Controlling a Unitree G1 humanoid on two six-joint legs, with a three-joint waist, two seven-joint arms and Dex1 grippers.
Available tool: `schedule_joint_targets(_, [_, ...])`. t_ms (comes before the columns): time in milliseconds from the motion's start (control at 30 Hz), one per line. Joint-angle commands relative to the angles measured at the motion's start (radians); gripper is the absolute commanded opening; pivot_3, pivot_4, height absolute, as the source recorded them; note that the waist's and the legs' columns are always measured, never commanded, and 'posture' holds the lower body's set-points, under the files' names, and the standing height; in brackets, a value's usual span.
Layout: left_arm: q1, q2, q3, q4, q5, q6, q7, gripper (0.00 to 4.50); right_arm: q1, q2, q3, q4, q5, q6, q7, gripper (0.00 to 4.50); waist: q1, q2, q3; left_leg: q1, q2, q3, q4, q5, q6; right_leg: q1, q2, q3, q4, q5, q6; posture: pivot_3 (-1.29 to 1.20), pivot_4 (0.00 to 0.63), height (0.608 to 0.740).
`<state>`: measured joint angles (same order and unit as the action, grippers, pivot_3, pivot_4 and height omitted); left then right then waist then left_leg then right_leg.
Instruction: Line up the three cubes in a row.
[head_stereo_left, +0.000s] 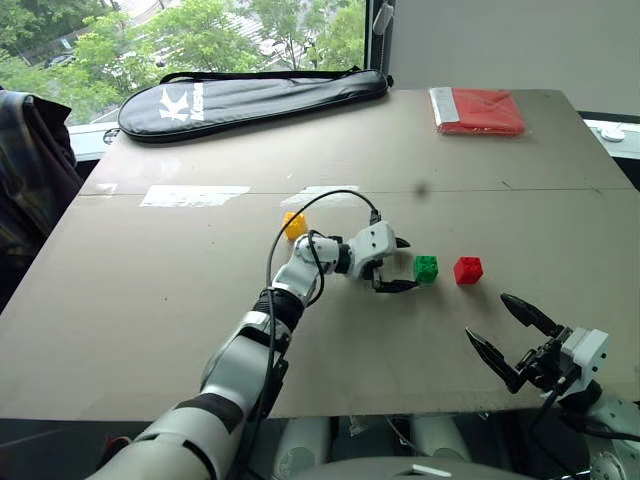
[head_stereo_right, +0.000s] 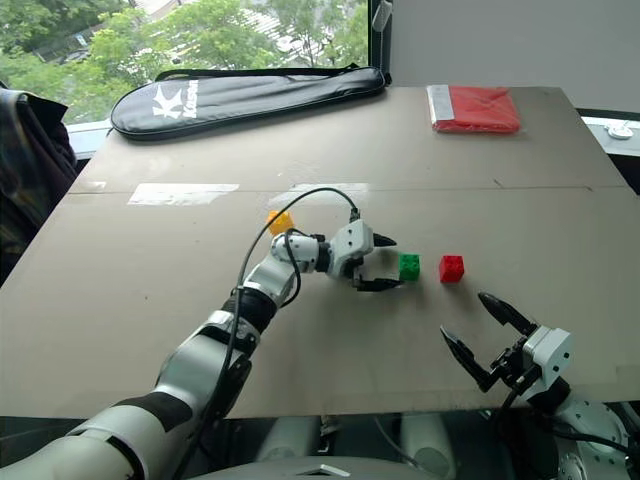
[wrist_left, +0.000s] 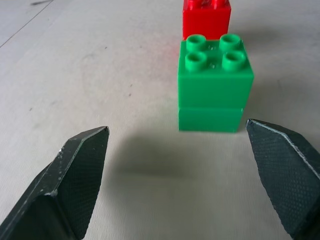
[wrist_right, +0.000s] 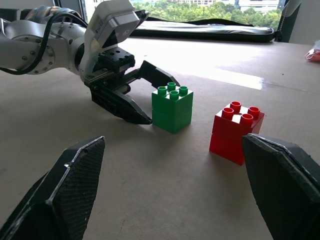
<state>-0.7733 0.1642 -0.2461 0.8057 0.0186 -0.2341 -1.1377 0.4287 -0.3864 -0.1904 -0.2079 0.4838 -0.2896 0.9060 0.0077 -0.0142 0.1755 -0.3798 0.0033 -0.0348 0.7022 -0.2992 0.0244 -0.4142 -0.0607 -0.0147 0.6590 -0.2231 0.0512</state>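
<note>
With the green brick (head_stereo_left: 426, 268) and red brick (head_stereo_left: 467, 270) side by side, the yellow brick (head_stereo_left: 294, 224) remains apart beyond the wide-open, empty left gripper (head_stereo_left: 396, 264); the right gripper (head_stereo_left: 513, 338) is likewise spread and empty.

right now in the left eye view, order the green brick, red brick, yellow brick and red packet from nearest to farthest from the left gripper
1. green brick, just past the open left gripper
2. red brick
3. yellow brick, on the opposite side
4. red packet, table's far corner
</note>
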Motion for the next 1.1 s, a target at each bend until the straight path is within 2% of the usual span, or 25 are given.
schedule_joint_targets(33, [0.066, 0.042, 0.026, -0.191, -0.079, 0.060, -0.057, 4.48, -0.005, -0.006, -0.002, 0.002, 0.010, -0.023, 0.019, 4.50, 0.000, 0.001, 0.001, 0.000, 0.001, 0.000, 0.000, 0.000, 0.000, 0.000, 0.000, 0.000, 0.000, 0.000, 0.000, 0.00, 0.150, 0.707])
schedule_joint_targets(200, [0.247, 0.132, 0.079, -0.593, -0.212, 0.285, -0.042, 4.48, -0.017, -0.012, -0.001, 0.003, 0.008, -0.027, 0.029, 4.50, 0.003, 0.004, 0.003, -0.001, 0.002, 0.001, -0.001, 0.000, 0.000, -0.001, -0.002, 0.002, 0.000, 0.002, -0.004, 0.00, 0.150, 0.707])
schedule_joint_targets(367, [0.443, 0.179, 0.180, -0.956, -0.304, 0.442, 0.121, 4.48, -0.028, -0.014, 0.012, -0.004, 0.010, -0.015, 0.034, 4.50, 0.006, 0.005, 0.004, 0.000, 0.002, 0.002, -0.001, 0.000, 0.000, -0.001, -0.002, 0.003, -0.001, 0.002, -0.004, 0.00, 0.150, 0.707])
schedule_joint_targets(633, [0.687, 0.107, 0.334, -1.169, -0.231, 0.560, 0.554, 4.48, -0.046, -0.026, 0.020, 0.005, 0.018, -0.005, 0.049, 4.50, 0.003, 0.005, 0.004, 0.001, 0.002, 0.002, -0.001, 0.000, 0.000, -0.001, -0.003, 0.004, -0.001, 0.000, -0.001, 0.00, 0.150, 0.707])
schedule_joint_targets(767, [0.737, 0.075, 0.408, -1.142, -0.272, 0.551, 0.642, 4.48, -0.052, -0.030, 0.022, 0.008, 0.029, 0.002, 0.062, 4.50, 0.009, 0.005, 0.004, 0.000, 0.002, 0.001, -0.001, 0.000, 0.000, -0.001, -0.002, 0.002, 0.000, 0.000, -0.001, 0.00, 0.150, 0.707])
schedule_joint_targets(967, [0.666, 0.195, 0.373, -0.896, -0.157, 0.375, 0.604, 4.48, -0.079, -0.028, 0.034, 0.016, 0.029, 0.013, 0.069, 4.50, 0.007, 0.005, 0.004, 0.001, 0.001, 0.001, -0.001, 0.000, 0.000, -0.001, -0.001, 0.002, 0.000, 0.000, -0.001, 0.00, 0.150, 0.707])
schedule_joint_targets(1100, [0.571, 0.225, 0.329, -0.700, -0.122, 0.285, 0.572, 4.48, -0.087, -0.026, 0.037, 0.017, 0.032, 0.014, 0.077, 4.50, 0.008, 0.005, 0.004, 0.000, 0.000, 0.001, -0.001, 0.000, 0.000, -0.001, -0.002, 0.002, 0.000, 0.000, -0.002, 0.00, 0.150, 0.707])
